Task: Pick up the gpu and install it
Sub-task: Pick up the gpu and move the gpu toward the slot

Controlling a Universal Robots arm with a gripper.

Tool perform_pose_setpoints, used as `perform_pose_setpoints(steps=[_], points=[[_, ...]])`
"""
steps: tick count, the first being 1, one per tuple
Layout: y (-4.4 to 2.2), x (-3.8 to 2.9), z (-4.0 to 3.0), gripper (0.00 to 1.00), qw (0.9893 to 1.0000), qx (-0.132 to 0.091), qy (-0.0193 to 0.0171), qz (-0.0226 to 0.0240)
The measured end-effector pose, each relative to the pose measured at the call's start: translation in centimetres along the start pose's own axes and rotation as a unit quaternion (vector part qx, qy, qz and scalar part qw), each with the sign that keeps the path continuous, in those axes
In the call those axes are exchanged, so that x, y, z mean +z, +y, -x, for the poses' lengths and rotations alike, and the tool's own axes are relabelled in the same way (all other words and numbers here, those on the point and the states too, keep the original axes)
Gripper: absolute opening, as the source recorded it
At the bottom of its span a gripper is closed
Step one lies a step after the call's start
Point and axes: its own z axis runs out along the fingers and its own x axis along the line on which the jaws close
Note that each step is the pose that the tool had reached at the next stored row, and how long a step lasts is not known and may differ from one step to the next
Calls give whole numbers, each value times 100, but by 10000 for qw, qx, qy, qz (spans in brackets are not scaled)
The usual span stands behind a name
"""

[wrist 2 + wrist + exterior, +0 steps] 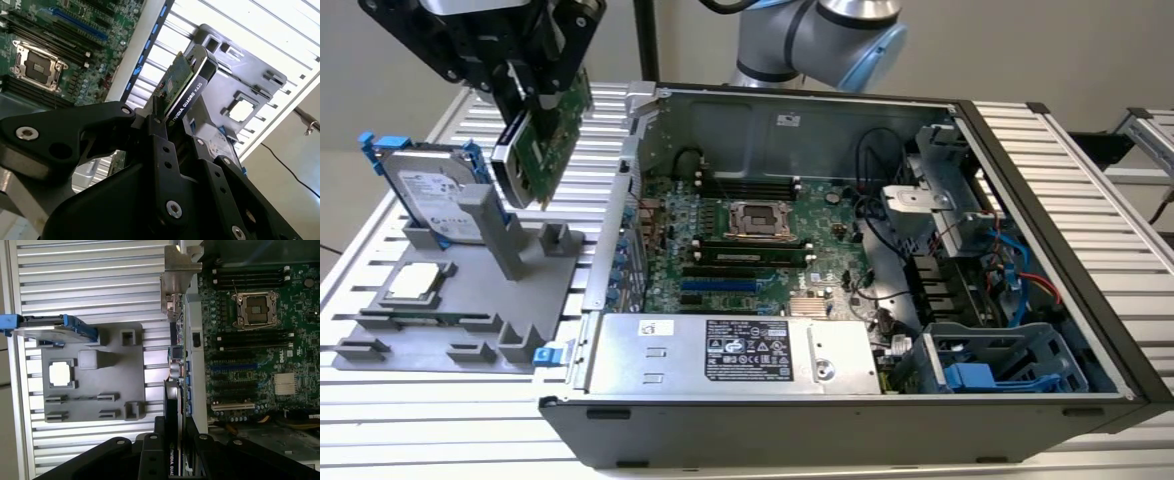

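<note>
The gpu (540,140) hangs in the air at the exterior view's upper left, above the grey holder tray (454,320) and just outside the open computer case (854,250). It is tilted, with its green board facing the case and its black shroud facing away. My gripper (534,95) is shut on its upper edge. In the second wrist view the gpu (182,90) sticks out from between the black fingers (157,135). The first wrist view shows the gpu (175,365) edge-on, its silver bracket (175,270) at the far end, over the case's side wall.
A hard drive in a blue frame (434,190) stands on the tray, and a small square CPU chip (416,283) lies in front of it. Inside the case are the green motherboard (747,240), blue slots (720,285), a power supply (734,350) and cables (1014,260).
</note>
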Motion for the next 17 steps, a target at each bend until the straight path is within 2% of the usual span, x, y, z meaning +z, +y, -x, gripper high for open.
perform_pose_setpoints(steps=[17], points=[[16, 4, 181, 0, 10000, 0, 0, 0]])
